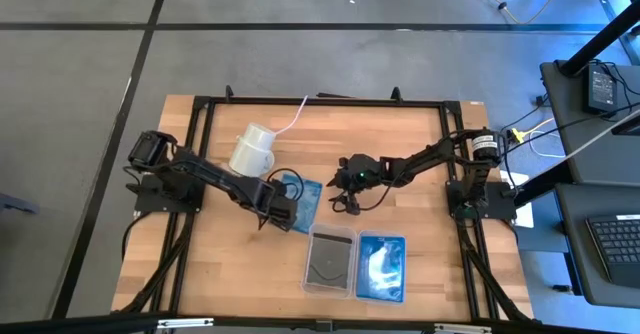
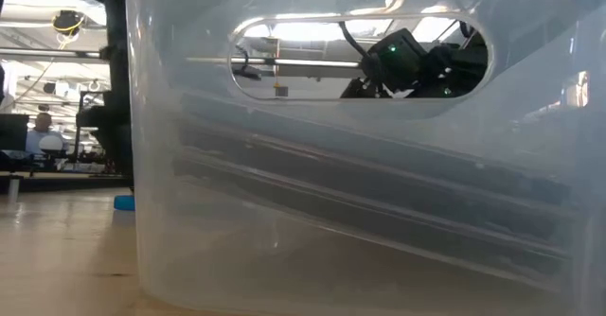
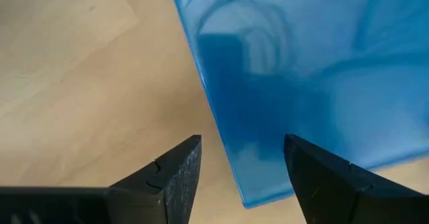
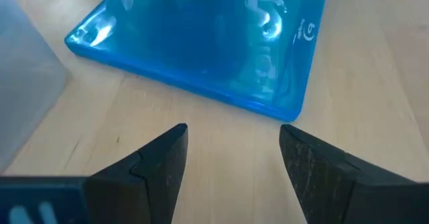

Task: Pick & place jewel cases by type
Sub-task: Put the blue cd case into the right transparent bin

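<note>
A clear tray [image 2: 360,165] fills nearly all of the low view, cut off at the right and bottom edges and hiding most of the table behind it. Through the tray's handle slot only part of the dark right arm [image 2: 407,61] shows. The blue case [image 3: 315,70] runs off the left wrist view. Left of the tray, a small blue thing [image 2: 124,202] is too small to identify.

a white cup [image 1: 253,150] with a cord lies tipped on the wooden table [image 1: 200,264]; two clear trays [image 1: 331,261] sit side by side near the front edge
</note>
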{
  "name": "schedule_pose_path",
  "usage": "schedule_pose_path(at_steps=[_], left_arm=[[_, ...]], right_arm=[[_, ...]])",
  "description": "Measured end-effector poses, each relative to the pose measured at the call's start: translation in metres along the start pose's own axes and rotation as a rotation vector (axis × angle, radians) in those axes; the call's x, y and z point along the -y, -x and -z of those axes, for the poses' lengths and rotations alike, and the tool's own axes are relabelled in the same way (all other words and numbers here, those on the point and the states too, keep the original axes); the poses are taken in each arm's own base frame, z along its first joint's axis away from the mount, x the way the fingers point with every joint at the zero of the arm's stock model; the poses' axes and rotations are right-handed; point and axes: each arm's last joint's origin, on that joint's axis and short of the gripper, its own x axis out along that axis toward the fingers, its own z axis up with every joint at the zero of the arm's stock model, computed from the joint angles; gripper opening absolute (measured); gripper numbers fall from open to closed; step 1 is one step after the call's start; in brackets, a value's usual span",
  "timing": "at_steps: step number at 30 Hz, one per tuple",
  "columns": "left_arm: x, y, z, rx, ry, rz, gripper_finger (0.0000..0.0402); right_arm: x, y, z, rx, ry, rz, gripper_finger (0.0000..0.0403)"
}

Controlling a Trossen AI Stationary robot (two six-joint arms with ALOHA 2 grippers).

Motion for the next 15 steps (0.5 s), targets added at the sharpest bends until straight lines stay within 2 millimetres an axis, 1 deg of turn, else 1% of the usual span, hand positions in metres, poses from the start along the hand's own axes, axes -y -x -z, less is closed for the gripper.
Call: schedule_pose_path(at_steps=[4,7,10,15], left_arm=[[0.001,-0.009,-0.006,-0.025,0.026,-0.001,0.0208],[0.004,-0.012,-0.012,-0.024,0.033,0.032,0.0207],[0.009,-0.014,-0.019,-0.006,0.024,0.104,0.0205],[0.016,-0.015,-0.035,0.037,0.000,0.229,0.0203]], right_arm=[[-0.005,-0.001,0.000,-0.007,0.032,-0.012,0.0240],[-0.010,-0.002,0.001,-0.018,0.061,-0.027,0.0240],[-0.013,-0.002,0.004,-0.056,0.064,-0.024,0.0240],[-0.012,-0.001,0.008,-0.117,0.045,0.052,0.0240]])
